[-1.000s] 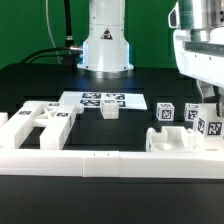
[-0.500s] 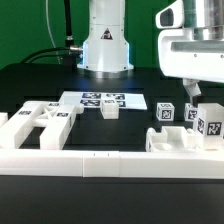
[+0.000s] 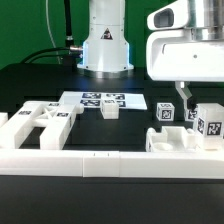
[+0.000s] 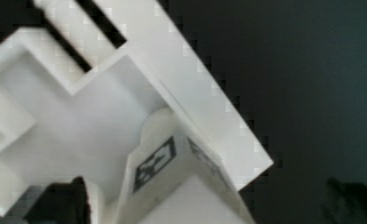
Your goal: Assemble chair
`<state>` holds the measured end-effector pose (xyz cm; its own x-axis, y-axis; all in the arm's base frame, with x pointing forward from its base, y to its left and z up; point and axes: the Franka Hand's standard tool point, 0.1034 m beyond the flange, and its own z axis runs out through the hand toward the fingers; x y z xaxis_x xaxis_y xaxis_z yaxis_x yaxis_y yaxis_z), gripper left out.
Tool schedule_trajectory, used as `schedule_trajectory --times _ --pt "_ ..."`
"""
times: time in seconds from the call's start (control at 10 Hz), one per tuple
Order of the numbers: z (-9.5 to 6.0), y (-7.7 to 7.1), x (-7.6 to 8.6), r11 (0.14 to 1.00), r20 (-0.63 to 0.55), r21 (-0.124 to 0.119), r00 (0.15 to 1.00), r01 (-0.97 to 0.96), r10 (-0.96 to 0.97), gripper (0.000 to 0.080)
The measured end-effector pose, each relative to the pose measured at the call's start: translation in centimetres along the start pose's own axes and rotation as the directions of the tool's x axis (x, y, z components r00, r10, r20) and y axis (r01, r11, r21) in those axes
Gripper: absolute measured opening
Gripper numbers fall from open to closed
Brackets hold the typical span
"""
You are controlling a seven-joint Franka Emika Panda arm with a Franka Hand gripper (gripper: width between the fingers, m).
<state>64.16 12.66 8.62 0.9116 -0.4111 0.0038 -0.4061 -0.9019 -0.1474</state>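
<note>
The chair is in loose white tagged pieces on the black table. A flat frame piece point(image 3: 40, 122) lies at the exterior view's left, with a small block point(image 3: 109, 110) near the middle. Two small tagged blocks point(image 3: 163, 112) and a taller tagged piece point(image 3: 209, 120) stand at the right, in front of them a low channel piece point(image 3: 180, 141). My gripper point(image 3: 186, 100) hangs just above the right-hand blocks, open and holding nothing. In the wrist view a white tagged piece point(image 4: 153, 160) fills the picture close below, with my dark fingers point(image 4: 55, 202) standing wide on either side of it.
The marker board point(image 3: 100, 99) lies flat behind the small block. A low white border wall point(image 3: 100, 162) runs along the front. The arm's base point(image 3: 106, 45) stands at the back, with black cables to its left.
The gripper has stayed in place by the tall tagged piece. Its jaws have spread, and that piece stays on the table.
</note>
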Motion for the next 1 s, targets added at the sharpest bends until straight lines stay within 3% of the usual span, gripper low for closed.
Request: schedule_trajectory --times 0.5,0.6,0.8,0.9,1.0 --pt "0.0 0.5 0.6 0.952 -0.013 -0.005 0.952 0.305 -0.305 0.0649" --pt "0.1 0.2 0.3 0.896 -0.009 -0.037 0.896 0.443 -0.444 0.0649" --pt "0.2 -0.6 -0.1 0.763 -0.008 -0.070 0.764 0.643 -0.645 0.0649" --pt "0.3 -0.7 -0.2 0.677 0.002 -0.071 0.679 0.732 -0.734 0.0649" --pt "0.2 -0.6 -0.1 0.646 0.005 -0.071 0.648 0.760 -0.762 0.0649"
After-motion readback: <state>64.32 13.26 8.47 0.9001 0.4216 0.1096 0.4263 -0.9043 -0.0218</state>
